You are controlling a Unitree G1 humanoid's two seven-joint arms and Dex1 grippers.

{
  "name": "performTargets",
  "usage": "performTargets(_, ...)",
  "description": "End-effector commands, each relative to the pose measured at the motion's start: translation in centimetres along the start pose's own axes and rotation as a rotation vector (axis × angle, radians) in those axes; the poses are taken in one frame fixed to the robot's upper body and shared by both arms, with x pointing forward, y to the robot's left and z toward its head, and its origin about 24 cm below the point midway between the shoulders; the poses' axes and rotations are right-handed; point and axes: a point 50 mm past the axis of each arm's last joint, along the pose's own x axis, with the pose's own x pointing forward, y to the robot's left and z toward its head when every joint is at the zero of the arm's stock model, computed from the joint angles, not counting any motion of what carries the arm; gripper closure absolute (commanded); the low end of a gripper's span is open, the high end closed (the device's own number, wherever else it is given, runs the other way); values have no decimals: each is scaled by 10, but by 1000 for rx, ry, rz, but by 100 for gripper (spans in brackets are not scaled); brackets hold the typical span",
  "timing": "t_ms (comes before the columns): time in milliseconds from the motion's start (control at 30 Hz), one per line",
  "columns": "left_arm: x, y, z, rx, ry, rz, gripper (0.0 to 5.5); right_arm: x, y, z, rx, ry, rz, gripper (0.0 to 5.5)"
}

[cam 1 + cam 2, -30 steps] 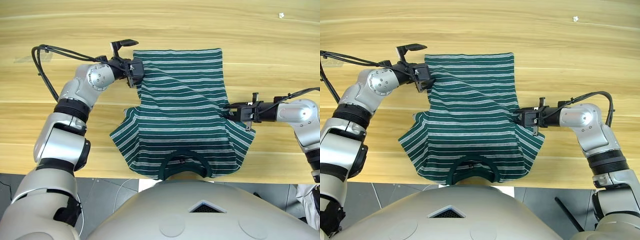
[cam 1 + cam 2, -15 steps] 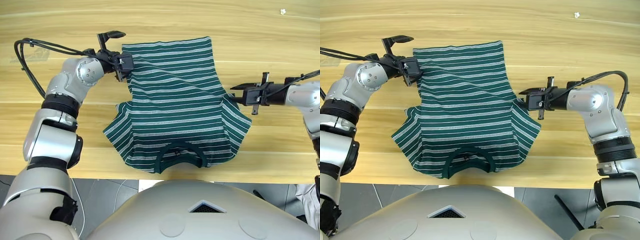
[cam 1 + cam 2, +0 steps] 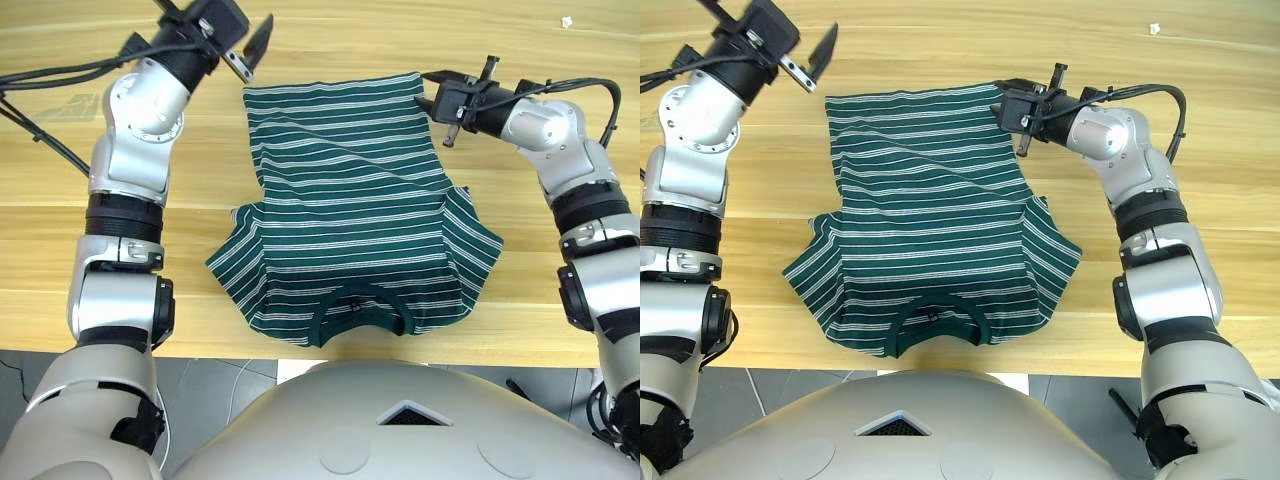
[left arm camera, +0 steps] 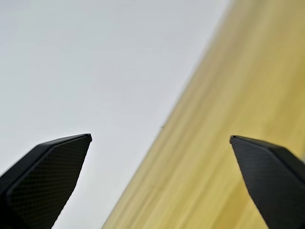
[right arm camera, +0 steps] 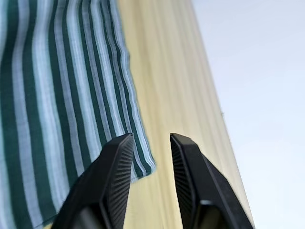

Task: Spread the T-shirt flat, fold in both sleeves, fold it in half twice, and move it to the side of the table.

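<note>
T-shirt [image 3: 355,220] is lying spread on tabletop [image 3: 320,40], collar toward robot. Left end effector [image 4: 159,138] is hanging wide open, empty, near far-left corner; right end effector [image 5: 151,138] is hovering slightly open, empty, at far-right corner.

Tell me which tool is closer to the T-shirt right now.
The right tool, right at the T-shirt's far hem corner on the robot's right; the left tool hangs apart from the cloth, wide open.

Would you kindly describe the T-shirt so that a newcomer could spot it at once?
On the wooden table, look to the middle. The T-shirt lies there, its collar at the near edge. It is the only cloth, dark green with thin white stripes.
</note>
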Motion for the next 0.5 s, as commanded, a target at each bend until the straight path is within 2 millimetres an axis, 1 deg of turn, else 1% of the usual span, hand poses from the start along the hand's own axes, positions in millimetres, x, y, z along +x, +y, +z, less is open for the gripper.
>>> performTargets(33, -32, -37, -5, -67, 66, -68, 12, 23, 15, 0, 7, 98, 29, 407)
performTargets(167, -67, -94, 1, -88, 98, -263, 12, 30, 32, -10, 11, 223, 51, 407)
performTargets(233, -83, -112, 3, -96, 118, -335, 12, 28, 40, -17, 20, 271, 66, 407)
performTargets(300, -92, -119, 7, -110, 127, -359, 12, 25, 45, -22, 25, 304, 74, 407)
performTargets(367, -96, -124, 11, -122, 126, -372, 12, 19, 46, -31, 21, 351, 70, 407)
performTargets(500, -99, -135, 11, -147, 144, -388, 12, 4, 36, -49, 43, 466, 13, 407)
